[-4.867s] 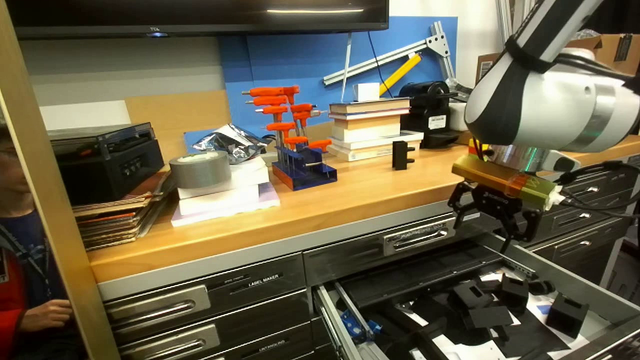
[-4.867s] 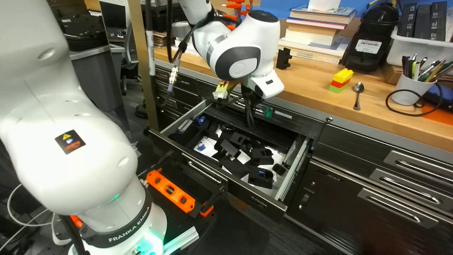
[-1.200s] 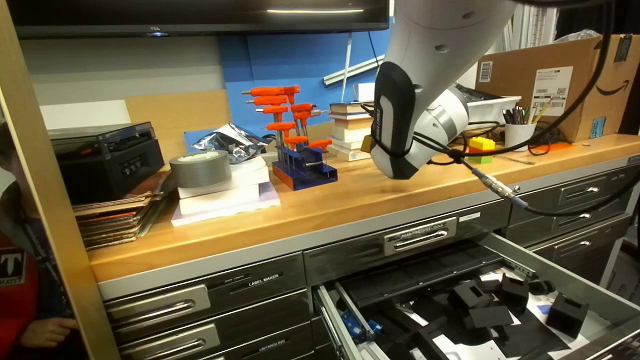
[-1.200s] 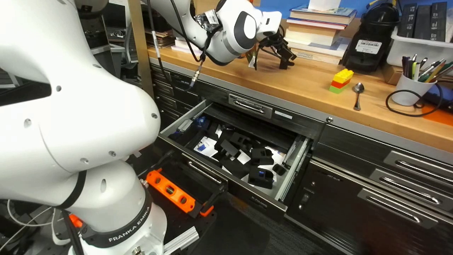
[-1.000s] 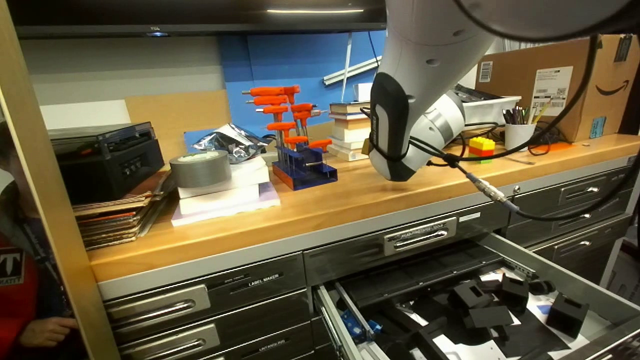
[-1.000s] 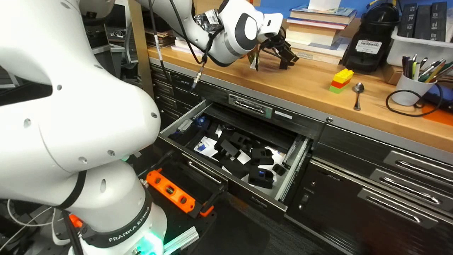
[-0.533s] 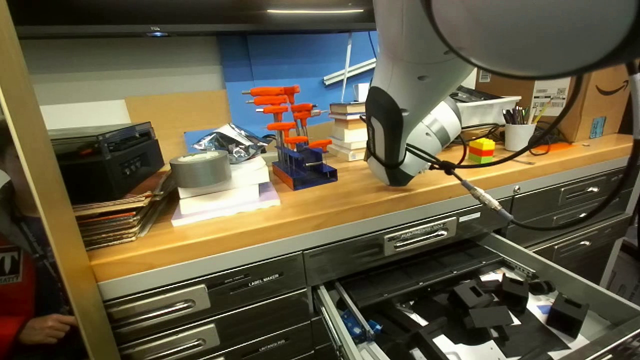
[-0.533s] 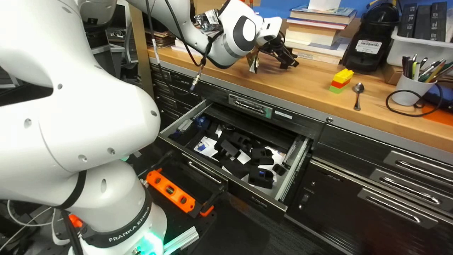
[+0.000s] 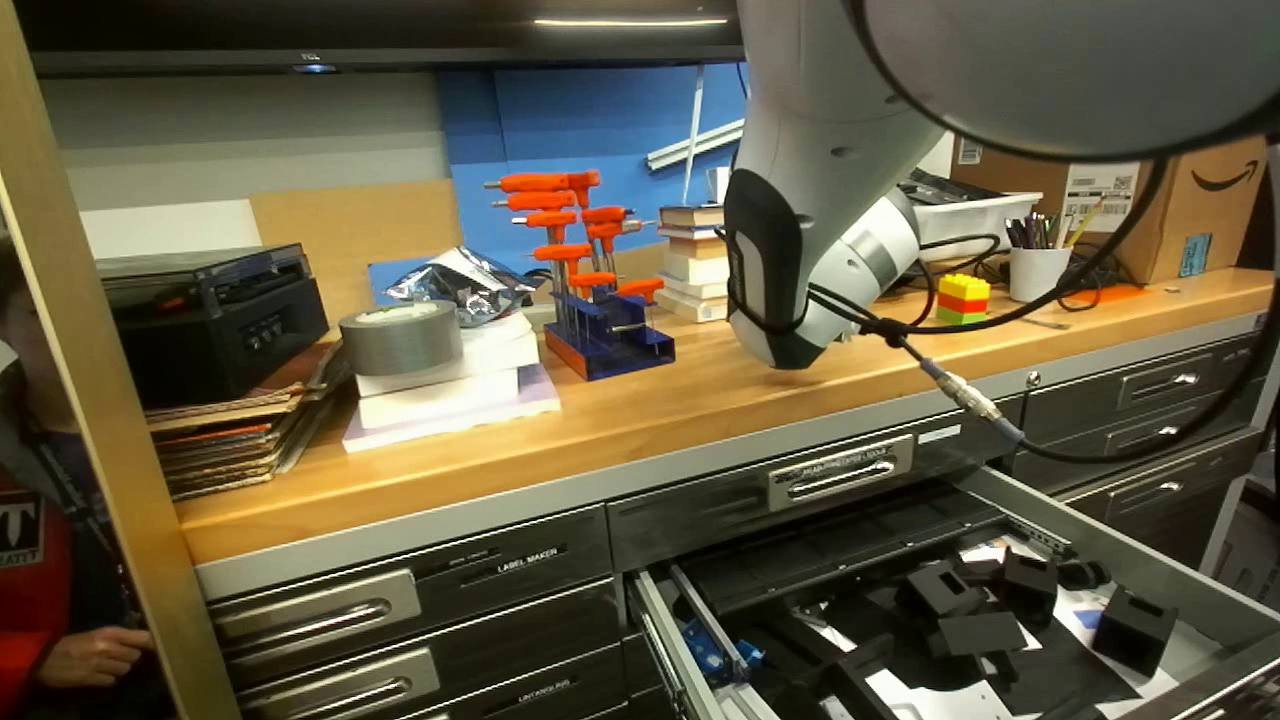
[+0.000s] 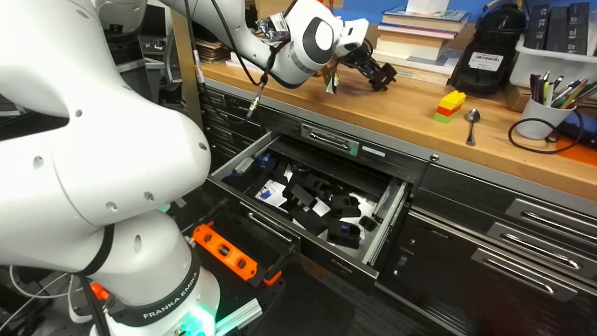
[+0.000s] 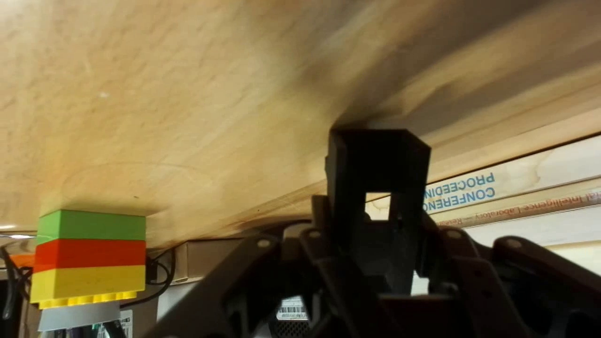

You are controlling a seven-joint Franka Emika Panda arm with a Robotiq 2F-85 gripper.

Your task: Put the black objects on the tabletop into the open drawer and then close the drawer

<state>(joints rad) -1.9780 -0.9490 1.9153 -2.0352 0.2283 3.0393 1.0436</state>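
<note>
Our gripper (image 11: 373,211) pinches the block (image 11: 380,159), jaws closed to its width, far across the bench (image 10: 410,102) by the books (image 10: 413,49), so we should lift straight up before swinging to the near drawer (image 9: 1150,570).

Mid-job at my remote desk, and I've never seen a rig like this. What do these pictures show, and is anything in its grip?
The machine is one white robot arm. Two pictures are taken from outside it, at different places; the third comes from its wrist, looking past its fingers. That one is upside down: see the lettering on the books. On the wooden tabletop are those piled books, a stack of coloured bricks and a cup of pens, and a spoon lies near the bricks. Below, a drawer is open, with black pieces inside. And yes: the fingers are shut on a black piece; whether it touches the tabletop I can't tell.
</note>
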